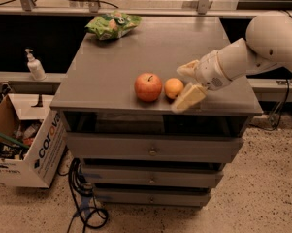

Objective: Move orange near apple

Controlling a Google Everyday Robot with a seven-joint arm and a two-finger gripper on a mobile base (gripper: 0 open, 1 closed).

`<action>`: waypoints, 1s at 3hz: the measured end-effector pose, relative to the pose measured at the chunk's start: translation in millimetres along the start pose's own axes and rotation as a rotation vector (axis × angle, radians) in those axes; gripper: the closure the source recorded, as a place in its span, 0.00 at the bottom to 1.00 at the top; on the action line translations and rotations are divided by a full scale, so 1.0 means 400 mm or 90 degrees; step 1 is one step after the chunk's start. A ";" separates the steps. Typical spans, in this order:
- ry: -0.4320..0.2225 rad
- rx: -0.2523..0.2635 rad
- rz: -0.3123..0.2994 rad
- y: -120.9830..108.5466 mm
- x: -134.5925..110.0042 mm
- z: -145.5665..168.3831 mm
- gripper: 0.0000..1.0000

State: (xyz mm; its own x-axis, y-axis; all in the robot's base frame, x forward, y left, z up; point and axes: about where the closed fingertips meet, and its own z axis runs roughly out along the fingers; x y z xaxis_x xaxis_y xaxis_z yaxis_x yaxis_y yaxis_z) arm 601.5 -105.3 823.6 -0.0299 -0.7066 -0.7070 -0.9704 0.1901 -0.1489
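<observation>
The red-orange apple (148,87) with a short dark stem sits near the front edge of the grey cabinet top (160,47). The small plain orange (173,88) rests on the top just right of the apple, with a narrow gap between them. My gripper (183,87) is at the right side of the orange, open. One pale finger (187,69) is behind the orange and the other (189,97) is in front of it by the front edge. It holds nothing.
A green snack bag (112,24) lies at the back left of the top. Drawers are below the top. A cardboard box (26,147) stands on the floor at the left. A pump bottle (35,65) is on a ledge, and cables (85,198) lie on the floor.
</observation>
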 end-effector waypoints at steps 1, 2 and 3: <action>0.000 0.000 0.000 -0.001 0.000 0.000 0.00; 0.004 0.017 0.019 -0.029 0.029 -0.033 0.00; 0.009 0.047 0.048 -0.076 0.084 -0.088 0.00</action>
State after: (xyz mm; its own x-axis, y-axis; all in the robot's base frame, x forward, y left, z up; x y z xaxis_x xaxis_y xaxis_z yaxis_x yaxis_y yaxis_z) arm 621.7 -158.8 828.5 -0.1061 -0.6977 -0.7085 -0.9450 0.2925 -0.1465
